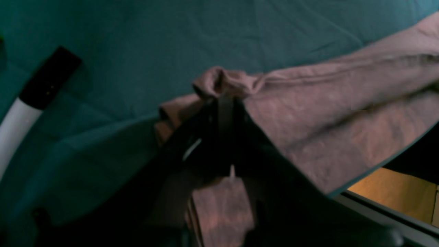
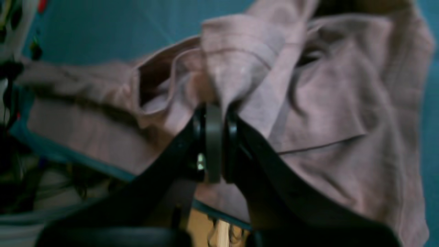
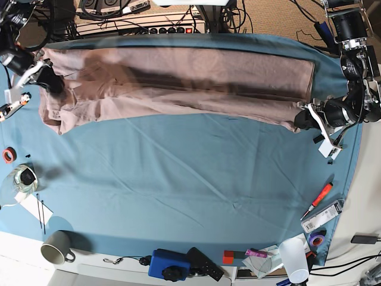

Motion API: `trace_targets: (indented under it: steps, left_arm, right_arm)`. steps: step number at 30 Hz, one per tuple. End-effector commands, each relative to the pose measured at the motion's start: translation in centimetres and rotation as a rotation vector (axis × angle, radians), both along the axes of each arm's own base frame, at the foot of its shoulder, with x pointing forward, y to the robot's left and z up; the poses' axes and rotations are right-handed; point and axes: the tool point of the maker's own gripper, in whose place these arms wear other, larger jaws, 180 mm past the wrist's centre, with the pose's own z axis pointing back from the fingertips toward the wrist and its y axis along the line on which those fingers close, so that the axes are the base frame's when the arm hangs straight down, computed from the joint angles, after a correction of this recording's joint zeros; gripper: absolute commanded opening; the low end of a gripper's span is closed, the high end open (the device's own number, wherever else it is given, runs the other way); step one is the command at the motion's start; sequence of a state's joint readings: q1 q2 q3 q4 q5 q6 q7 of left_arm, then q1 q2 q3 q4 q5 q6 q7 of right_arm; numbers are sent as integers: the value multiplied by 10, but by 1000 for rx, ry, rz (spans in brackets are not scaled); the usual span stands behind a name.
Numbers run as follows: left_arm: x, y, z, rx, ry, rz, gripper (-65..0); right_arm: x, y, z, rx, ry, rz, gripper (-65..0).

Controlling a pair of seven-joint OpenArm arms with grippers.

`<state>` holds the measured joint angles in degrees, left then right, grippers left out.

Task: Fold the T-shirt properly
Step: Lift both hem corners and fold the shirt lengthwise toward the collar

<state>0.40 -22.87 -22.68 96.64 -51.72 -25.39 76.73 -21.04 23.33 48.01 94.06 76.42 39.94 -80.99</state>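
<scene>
The pink-beige T-shirt lies stretched in a long band across the far part of the blue-teal table cloth. My right gripper, at the base view's left, is shut on a bunched fold of the shirt near the sleeve end; its jaws are closed with cloth between them. My left gripper, at the base view's right, is shut on a pinched edge of the shirt at the other end; the gripper shows in its own wrist view with cloth puckered over the tips.
A grey mug, a glass jar and a red tape roll sit at the near left. A blue box lies at the near middle; a white cup and an orange pen lie at the near right. The table edge is close to the left gripper.
</scene>
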Motion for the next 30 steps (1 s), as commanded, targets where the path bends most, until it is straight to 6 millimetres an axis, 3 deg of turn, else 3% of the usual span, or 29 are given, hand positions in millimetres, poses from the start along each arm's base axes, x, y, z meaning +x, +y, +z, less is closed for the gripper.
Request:
trace_targets:
  steps: [1,13,28,30]
  left_arm:
    - [5,3,11,4,-35,-6,-650]
    - [-28,3,-15,6,60,-6,-650]
    - [-29,11,-21,60,67,8,-650]
    - [-29,11,-21,60,67,8,-613]
  right_arm:
    - [4,-9,16,-21,-49,-14,-650]
    - [0,-22,18,-48,-52,-60,-650]
    - [-4,-28,8,-94,-2,-69,-650]
    - [-4,-27,8,-93,-1,-66,-578]
